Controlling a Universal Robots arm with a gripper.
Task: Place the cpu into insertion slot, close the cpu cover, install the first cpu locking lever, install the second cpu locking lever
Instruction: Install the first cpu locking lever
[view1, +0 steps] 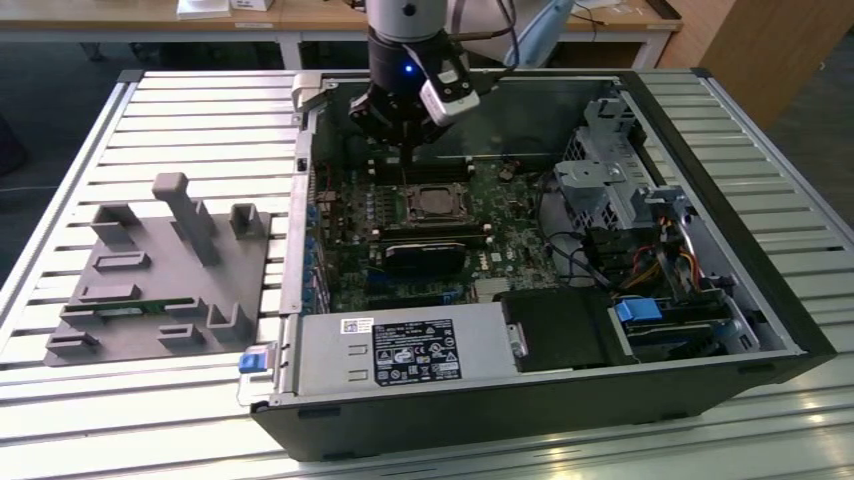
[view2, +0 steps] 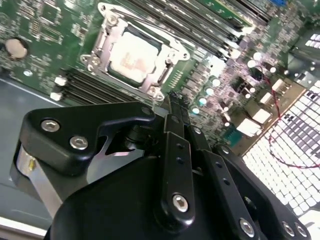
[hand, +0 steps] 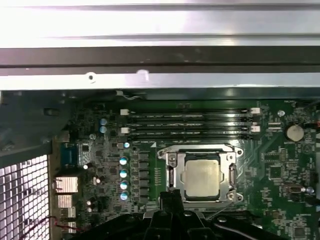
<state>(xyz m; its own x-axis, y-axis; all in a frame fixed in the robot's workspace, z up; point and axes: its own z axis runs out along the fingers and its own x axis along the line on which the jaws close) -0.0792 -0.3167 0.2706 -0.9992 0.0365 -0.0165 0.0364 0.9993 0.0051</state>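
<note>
One small square chip, the cpu (hand: 201, 176), lies flat in the insertion slot (hand: 202, 156). Its pale silver-grey face shows through the window of the cpu cover (hand: 171, 159), which looks lowered over it on the green circuit board (hand: 280, 165). You can judge the chip light, stiff and fragile (that bare metal face looks slick), so it is best held by two opposite edges and never pressed on the face. Your gripper (hand: 170, 196) hovers just beside the cover's edge, its fingers drawn together with nothing visible between them.
</note>
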